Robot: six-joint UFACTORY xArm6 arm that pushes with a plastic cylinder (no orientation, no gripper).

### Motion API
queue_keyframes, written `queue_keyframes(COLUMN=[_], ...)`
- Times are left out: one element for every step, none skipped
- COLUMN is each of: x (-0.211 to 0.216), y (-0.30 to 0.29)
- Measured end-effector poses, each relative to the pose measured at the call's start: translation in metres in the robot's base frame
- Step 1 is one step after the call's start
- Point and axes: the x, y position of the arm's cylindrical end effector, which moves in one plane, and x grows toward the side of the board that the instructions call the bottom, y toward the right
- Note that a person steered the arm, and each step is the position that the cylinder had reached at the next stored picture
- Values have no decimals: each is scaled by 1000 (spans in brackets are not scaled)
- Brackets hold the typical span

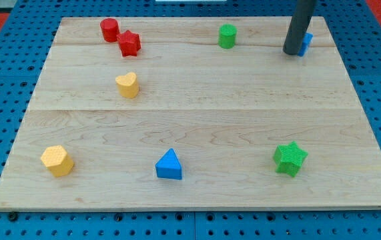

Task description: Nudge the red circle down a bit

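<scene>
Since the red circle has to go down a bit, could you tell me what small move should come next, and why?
Probably I should carry my tip toward the view's left, to just above the red circle. My tip now sits at the view's top right beside a blue block, far from the circle. The red star touches the circle's lower right, so the downward push should be gentle.

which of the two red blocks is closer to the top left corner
The red circle; the red star touches it on the lower right, further from that corner.

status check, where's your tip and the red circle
My tip at the view's top right, against a blue block. Red circle far off at top left, red star touching its lower right.
</scene>
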Motion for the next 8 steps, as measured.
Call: queue_keyframes(x=[-11,33,94,61,7,-41,-75,-96], y=[0,1,-37,-163,-231,-268,-286,-291])
